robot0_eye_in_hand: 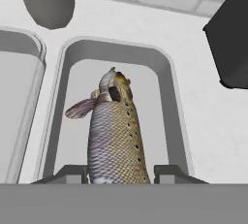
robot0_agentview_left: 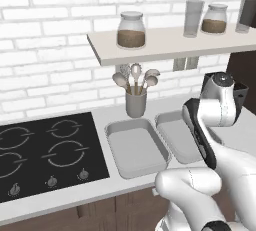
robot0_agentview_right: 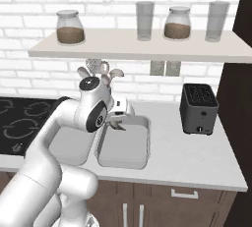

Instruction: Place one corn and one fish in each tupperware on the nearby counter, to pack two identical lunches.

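Clamping a fish (robot0_eye_in_hand: pixel 115 136) between its fingertips, the gripper (robot0_eye_in_hand: pixel 121 173) hangs over the right tupperware (robot0_eye_in_hand: pixel 167 102) at frame centre; the fish's tail end is cut off below.

Fish (robot0_eye_in_hand: pixel 115 136) in end effector (robot0_eye_in_hand: pixel 119 172) over tupperware (robot0_eye_in_hand: pixel 167 87)

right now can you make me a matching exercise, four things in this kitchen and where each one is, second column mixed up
Things:
1. fish
2. toaster
3. utensil cup
4. brown-filled jar

Places:
A. on the wall shelf
B. on the counter behind the left tupperware tray
C. held in the claw over the right tupperware tray
D. on the counter, right of both trays

Pairs: 1-C, 2-D, 3-B, 4-A
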Available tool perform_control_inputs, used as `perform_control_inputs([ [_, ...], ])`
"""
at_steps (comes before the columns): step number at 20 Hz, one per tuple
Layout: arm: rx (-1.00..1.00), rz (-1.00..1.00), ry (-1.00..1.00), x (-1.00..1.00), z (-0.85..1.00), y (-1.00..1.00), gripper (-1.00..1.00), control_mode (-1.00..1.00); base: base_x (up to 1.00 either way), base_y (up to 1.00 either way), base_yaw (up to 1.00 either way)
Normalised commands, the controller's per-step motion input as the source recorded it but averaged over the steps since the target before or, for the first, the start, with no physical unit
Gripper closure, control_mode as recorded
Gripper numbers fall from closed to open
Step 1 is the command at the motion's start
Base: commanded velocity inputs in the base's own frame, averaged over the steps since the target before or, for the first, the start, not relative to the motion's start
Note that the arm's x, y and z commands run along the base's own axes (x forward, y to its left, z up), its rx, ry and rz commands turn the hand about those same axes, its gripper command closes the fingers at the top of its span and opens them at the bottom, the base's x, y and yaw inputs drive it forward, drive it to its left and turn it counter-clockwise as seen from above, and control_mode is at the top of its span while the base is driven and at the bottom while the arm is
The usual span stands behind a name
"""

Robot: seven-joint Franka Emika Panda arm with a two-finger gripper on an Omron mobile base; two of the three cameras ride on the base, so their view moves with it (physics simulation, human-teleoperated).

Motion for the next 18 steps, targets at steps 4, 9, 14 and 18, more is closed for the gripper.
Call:
perform_control_inputs([
  [4,0.00,0.00,0.04,0.92,-0.93,0.00,1.00,-1.00,0.00,0.00,0.00],
  [9,0.00,0.00,-0.04,0.78,-0.96,0.00,1.00,-1.00,0.00,0.00,0.00],
  [14,0.01,0.00,-0.01,0.48,-0.41,-0.05,-1.00,-1.00,0.00,0.00,0.00],
  [18,0.00,-0.01,0.04,0.05,0.07,0.00,-1.00,-1.00,0.00,0.00,0.00],
])
